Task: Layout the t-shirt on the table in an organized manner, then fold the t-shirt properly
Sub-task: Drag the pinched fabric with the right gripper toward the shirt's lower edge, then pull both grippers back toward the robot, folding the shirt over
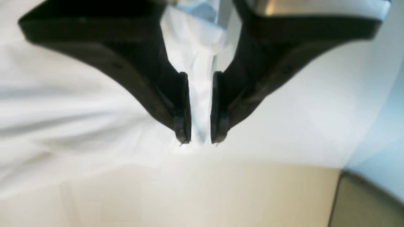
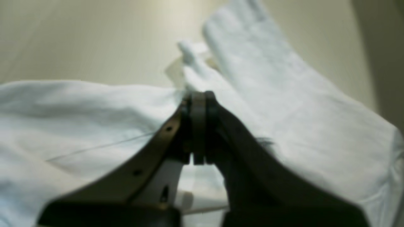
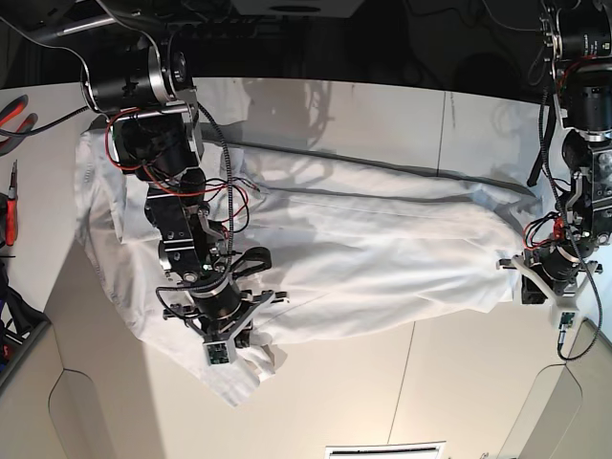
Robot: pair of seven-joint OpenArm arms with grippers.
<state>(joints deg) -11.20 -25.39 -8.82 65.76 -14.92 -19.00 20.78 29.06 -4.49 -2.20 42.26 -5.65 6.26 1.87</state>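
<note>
Left gripper (image 1: pixel 201 138) is narrow, holding nothing; in my left wrist view I see white cloth behind the 2 black fingers (image 1: pixel 183 119), showing through the gap and out past the tips. In the base view that gripper (image 3: pixel 535 282) sits at the shirt's far right edge, on the side of the table (image 3: pixel 325 402) near the rounded cut-out corner.

Right gripper (image 2: pixel 199 97) is fully closed, pads pressed together; in the right wrist view the tips sit against a ridge of cloth, but I cannot tell whether any fabric is caught between them. In the base view I see it (image 3: pixel 225 339) low over the shirt's lower left part, above a rumpled corner of cloth that trails toward the table's near edge.

T-shirt lies spread lengthwise across the middle of the table, stretched between the 2 arms, wrinkled, with long creases running left to right and a greyish hem along the top edge. Left end is wider and bunched under the right arm; right end narrows to the left gripper.

Red-handled tools (image 3: pixel 10 120) at the table's far left edge, apart from the shirt. Dark seam line (image 3: pixel 411 373) runs across the bare tabletop below the shirt.
</note>
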